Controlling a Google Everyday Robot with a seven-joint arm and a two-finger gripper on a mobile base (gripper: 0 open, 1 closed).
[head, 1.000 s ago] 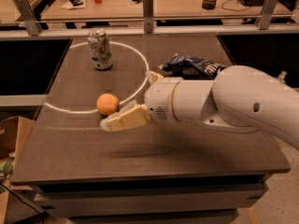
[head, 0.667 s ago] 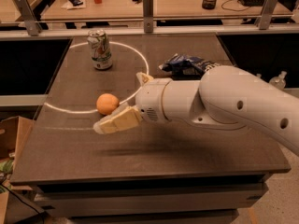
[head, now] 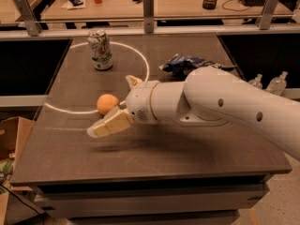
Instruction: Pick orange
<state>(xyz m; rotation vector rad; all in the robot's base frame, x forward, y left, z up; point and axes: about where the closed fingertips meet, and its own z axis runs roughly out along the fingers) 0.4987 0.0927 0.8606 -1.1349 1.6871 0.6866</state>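
The orange [head: 107,103] lies on the dark table [head: 187,144], left of centre, just inside the white circle line. My gripper [head: 111,106] is at the end of the white arm that reaches in from the right, low over the table. It is open. Its near tan finger [head: 111,124] lies just in front of the orange and overlaps its lower edge. The far finger [head: 132,81] sticks up behind and to the right of the orange. The orange sits about between them, ungrasped. I cannot tell whether a finger touches it.
A green-and-white soda can [head: 100,49] stands upright at the back left, inside the circle line. A crumpled blue chip bag [head: 183,63] lies at the back right, behind the arm. Two plastic bottles [head: 268,83] stand beyond the table's right edge. A cardboard box [head: 9,137] sits at the left.
The arm has moved left and a little toward the front. The near finger has slid in front of the orange. The orange and the can have not moved.
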